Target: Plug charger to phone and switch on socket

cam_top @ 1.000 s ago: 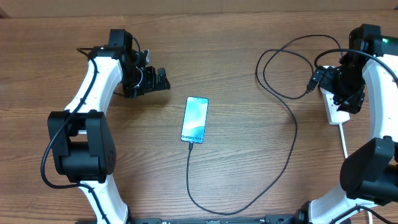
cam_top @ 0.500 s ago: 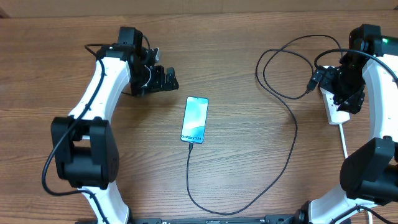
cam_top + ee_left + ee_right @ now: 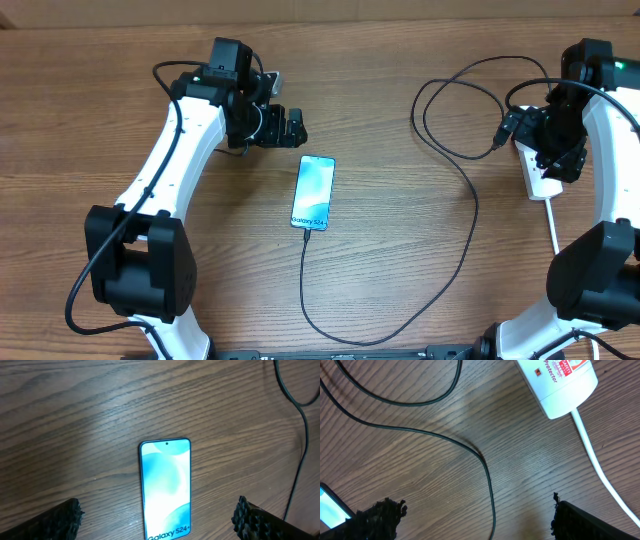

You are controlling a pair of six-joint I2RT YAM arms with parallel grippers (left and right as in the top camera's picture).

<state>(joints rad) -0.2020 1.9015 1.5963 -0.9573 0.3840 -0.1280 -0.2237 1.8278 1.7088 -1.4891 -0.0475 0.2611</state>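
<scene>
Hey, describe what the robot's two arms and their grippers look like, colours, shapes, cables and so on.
The left arm and right arm are both built of smooth white rounded links joined by bulky black joints. A thin black wire loops along the outside of the left arm. The left gripper and right gripper are black, and their jaws end in rough, knobbly black pads.

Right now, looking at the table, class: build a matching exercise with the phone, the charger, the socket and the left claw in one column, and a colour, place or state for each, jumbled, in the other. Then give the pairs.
1. phone
2. charger
3. socket
4. left claw

A. white, at the far right
B. open, near the phone's top end
C. screen glowing blue
D. black, in long loops

Pairs: 1-C, 2-D, 3-A, 4-B.
</scene>
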